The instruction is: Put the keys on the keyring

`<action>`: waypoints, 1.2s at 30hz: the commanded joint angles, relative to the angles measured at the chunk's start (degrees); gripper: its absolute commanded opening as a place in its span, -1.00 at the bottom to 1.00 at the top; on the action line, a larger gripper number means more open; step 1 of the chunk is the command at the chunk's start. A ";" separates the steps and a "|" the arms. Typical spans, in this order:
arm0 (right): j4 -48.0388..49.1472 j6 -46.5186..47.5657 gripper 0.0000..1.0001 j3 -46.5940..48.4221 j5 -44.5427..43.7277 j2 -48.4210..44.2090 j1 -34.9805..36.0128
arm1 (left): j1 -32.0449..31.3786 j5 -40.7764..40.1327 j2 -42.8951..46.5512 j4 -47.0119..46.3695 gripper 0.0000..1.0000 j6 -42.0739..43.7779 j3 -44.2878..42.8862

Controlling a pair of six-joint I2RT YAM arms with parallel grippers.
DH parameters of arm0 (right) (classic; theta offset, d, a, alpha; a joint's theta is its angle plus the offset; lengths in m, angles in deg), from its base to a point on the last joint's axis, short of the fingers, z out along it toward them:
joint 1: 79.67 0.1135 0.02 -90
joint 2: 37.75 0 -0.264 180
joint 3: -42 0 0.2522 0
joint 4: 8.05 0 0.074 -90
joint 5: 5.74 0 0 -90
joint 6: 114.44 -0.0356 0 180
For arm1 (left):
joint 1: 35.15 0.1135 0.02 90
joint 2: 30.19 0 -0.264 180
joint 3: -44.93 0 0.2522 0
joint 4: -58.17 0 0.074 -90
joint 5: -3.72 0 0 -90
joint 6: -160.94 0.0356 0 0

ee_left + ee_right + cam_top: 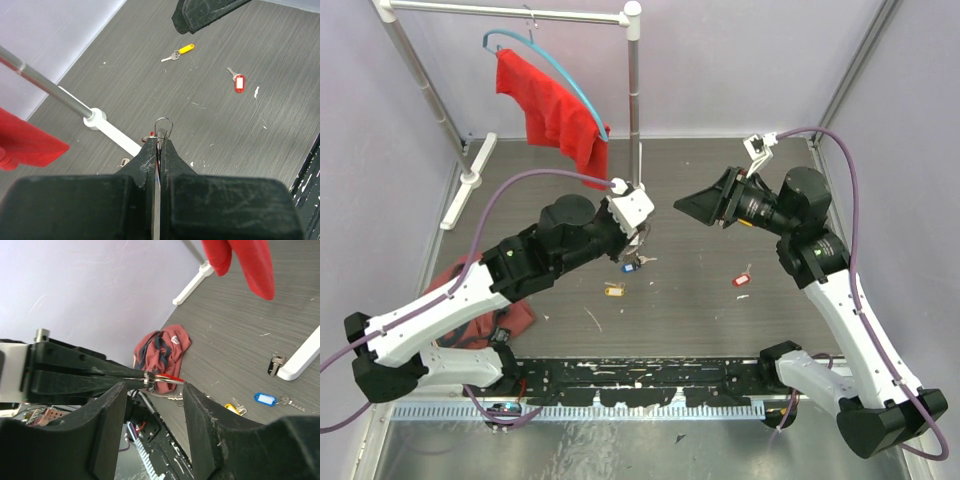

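Left fingers [176, 162], clenched on the keyring [163, 126] above the table [225, 130], present its wire loop toward my spread, empty right fingers [212, 425], which I judge should move in to the keyring, leaving the red-tagged key [742, 279] lying well apart on the table.

i see the thin silver wire keyring [163, 119] pinched upright in the closed left gripper [159, 146], its loop poking past the tips. a small silver key with a red plastic tag [239, 82] lies flat on the grey table [225, 135], well apart.
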 commanded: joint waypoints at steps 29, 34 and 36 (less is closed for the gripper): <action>-4.63 1.65 -0.33 2.04 6.84 1.33 0.01 | -0.76 8.85 -9.39 -5.72 -1.00 -0.19 -9.31; -4.63 1.48 -0.54 1.77 7.07 1.42 0.00 | -0.75 8.96 -9.50 -5.80 -1.00 -0.10 -9.43; -4.63 1.47 -0.55 1.71 7.12 1.49 0.08 | -0.73 9.20 -9.36 -5.78 -1.00 -0.10 -9.43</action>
